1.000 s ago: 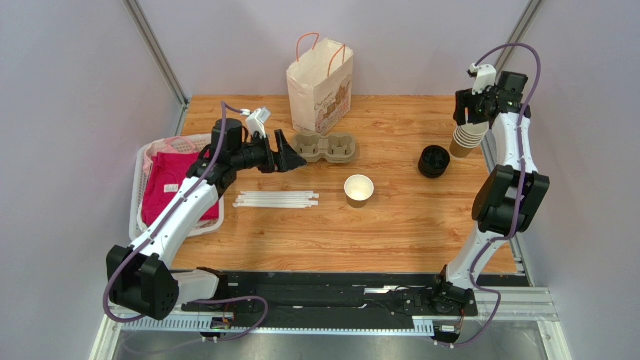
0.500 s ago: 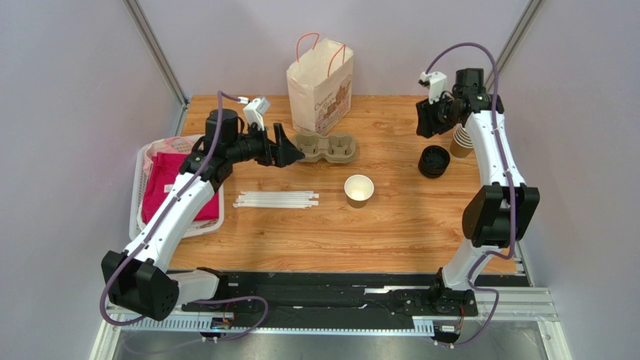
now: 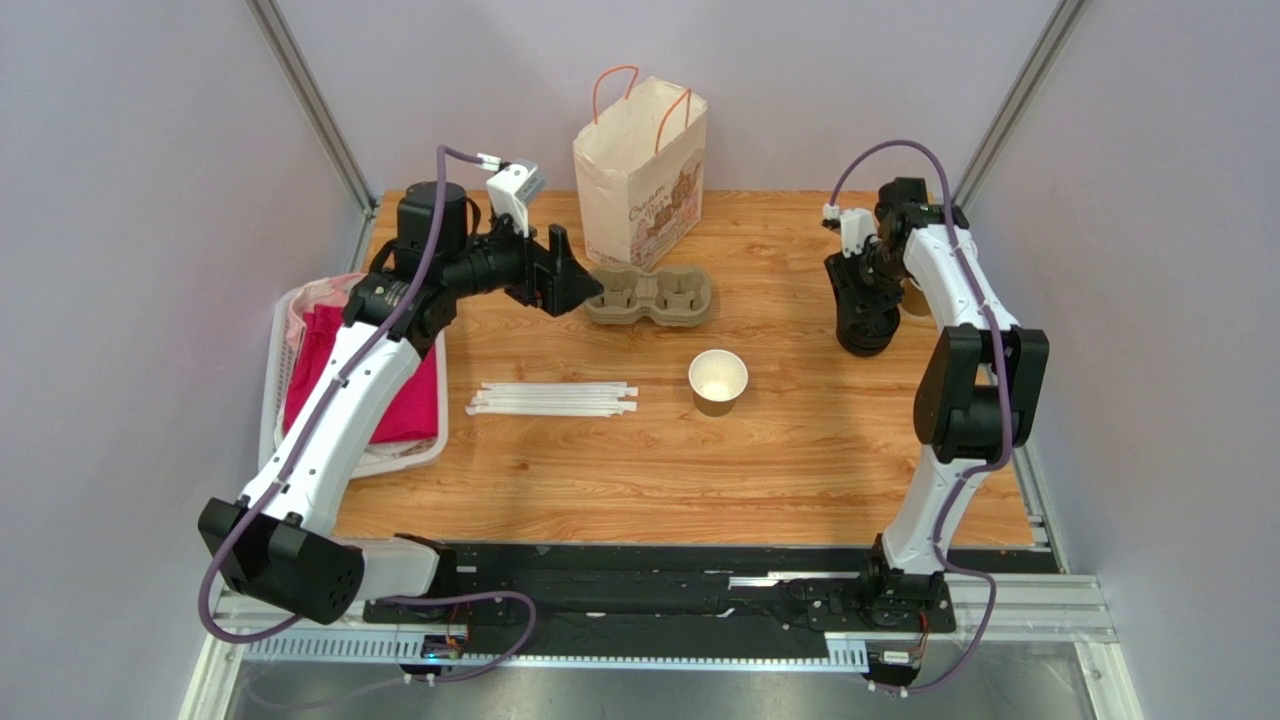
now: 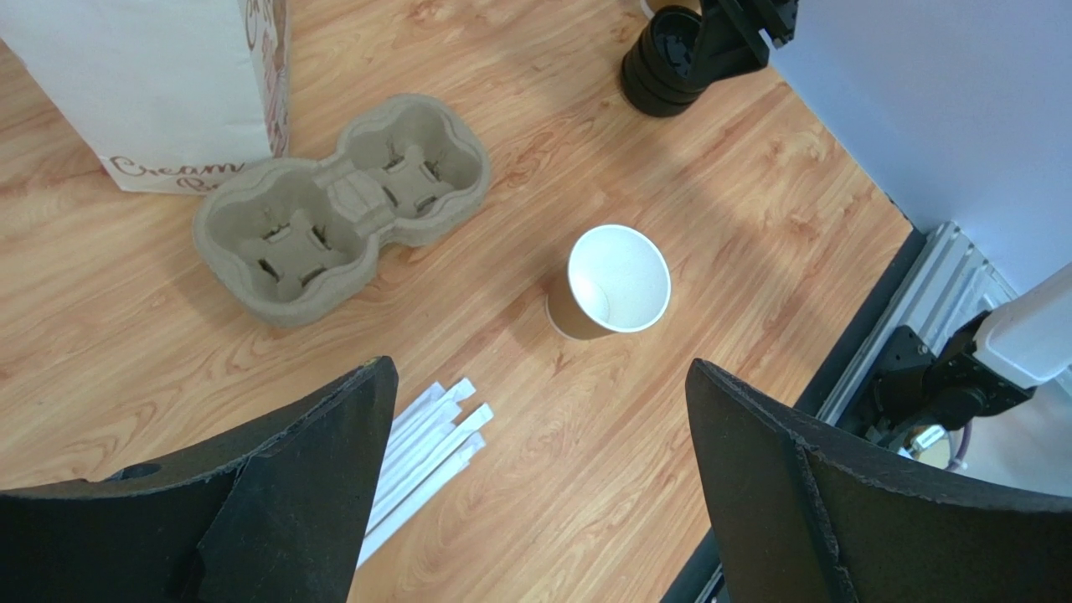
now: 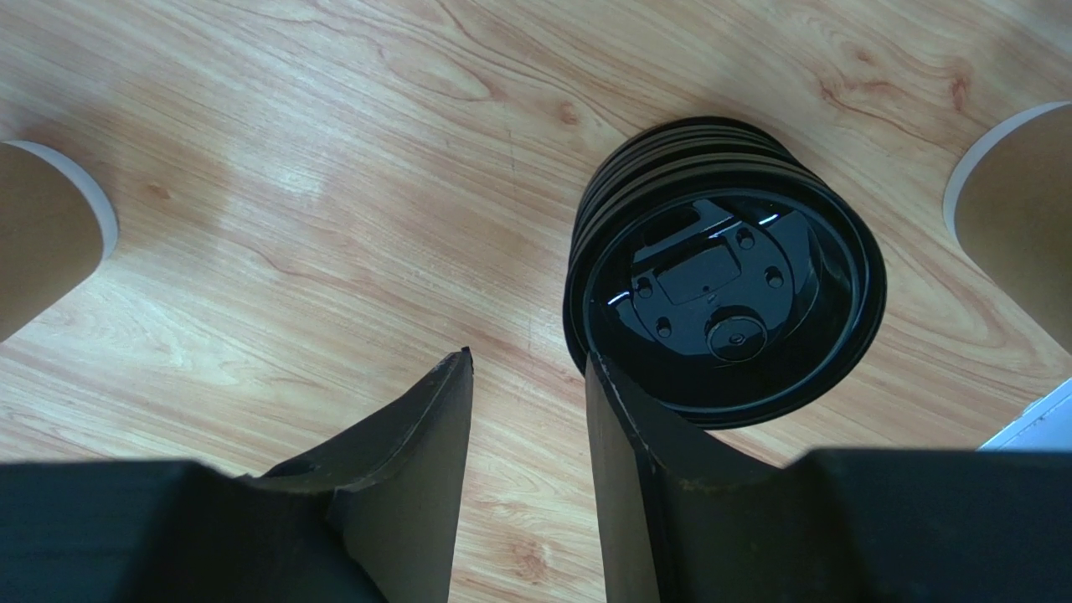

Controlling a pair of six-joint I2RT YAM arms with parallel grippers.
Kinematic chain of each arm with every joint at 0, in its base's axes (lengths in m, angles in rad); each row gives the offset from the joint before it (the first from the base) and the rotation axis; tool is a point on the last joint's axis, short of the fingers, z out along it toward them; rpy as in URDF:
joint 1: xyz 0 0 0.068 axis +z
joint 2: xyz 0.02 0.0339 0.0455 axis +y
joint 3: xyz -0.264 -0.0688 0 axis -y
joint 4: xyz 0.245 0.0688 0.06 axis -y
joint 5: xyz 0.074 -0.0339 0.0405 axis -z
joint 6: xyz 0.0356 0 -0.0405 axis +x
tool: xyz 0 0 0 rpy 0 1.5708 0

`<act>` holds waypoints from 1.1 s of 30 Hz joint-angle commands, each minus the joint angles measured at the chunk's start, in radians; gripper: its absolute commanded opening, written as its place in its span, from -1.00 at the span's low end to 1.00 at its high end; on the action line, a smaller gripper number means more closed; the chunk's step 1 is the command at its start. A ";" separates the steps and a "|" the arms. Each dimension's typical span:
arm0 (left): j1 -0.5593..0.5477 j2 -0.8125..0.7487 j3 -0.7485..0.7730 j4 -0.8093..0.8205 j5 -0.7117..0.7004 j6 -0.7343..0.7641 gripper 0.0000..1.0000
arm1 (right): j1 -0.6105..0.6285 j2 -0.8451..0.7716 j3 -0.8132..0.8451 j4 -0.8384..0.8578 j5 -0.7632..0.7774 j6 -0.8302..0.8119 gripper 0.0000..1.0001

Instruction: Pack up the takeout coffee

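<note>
Spotted bag (image 3: 639, 173) at twelve o'clock, carrier (image 3: 649, 296) just beside at its six. Caught left gripper (image 3: 586, 285) at carrier's nine, jaws wide apart. Found right gripper (image 5: 529, 364) over lids (image 5: 736, 295), jaws narrowly apart. Saw cup (image 3: 718, 381), open-topped and upright, dead centre, at lids' eight.

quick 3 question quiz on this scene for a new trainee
1. True or false: the paper cup has a lid on.
2. Which gripper is over the stack of black lids? A left, B right.
3. Fill in: the pulp cup carrier has ___ wells.
Key: 1 false; 2 B, the right gripper; 3 two.
</note>
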 commanded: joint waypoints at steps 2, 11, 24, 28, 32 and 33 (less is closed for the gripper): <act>0.006 -0.002 -0.001 -0.003 -0.006 0.040 0.87 | 0.005 0.031 -0.004 0.042 0.047 0.013 -0.15; 0.006 -0.001 -0.009 0.016 -0.003 0.027 0.87 | 0.007 0.080 0.045 0.034 0.042 0.007 -0.19; 0.006 0.001 -0.027 0.031 -0.008 0.017 0.86 | 0.007 0.077 0.062 0.023 0.056 -0.012 -0.94; 0.006 -0.001 -0.027 0.031 -0.008 0.020 0.86 | 0.007 0.060 0.070 0.008 0.049 -0.015 -1.00; 0.006 -0.001 -0.029 0.029 -0.008 0.020 0.86 | 0.007 0.033 0.071 -0.006 0.045 -0.022 -1.00; 0.006 -0.001 -0.029 0.029 -0.006 0.019 0.86 | 0.007 0.025 0.073 -0.012 0.045 -0.024 -1.00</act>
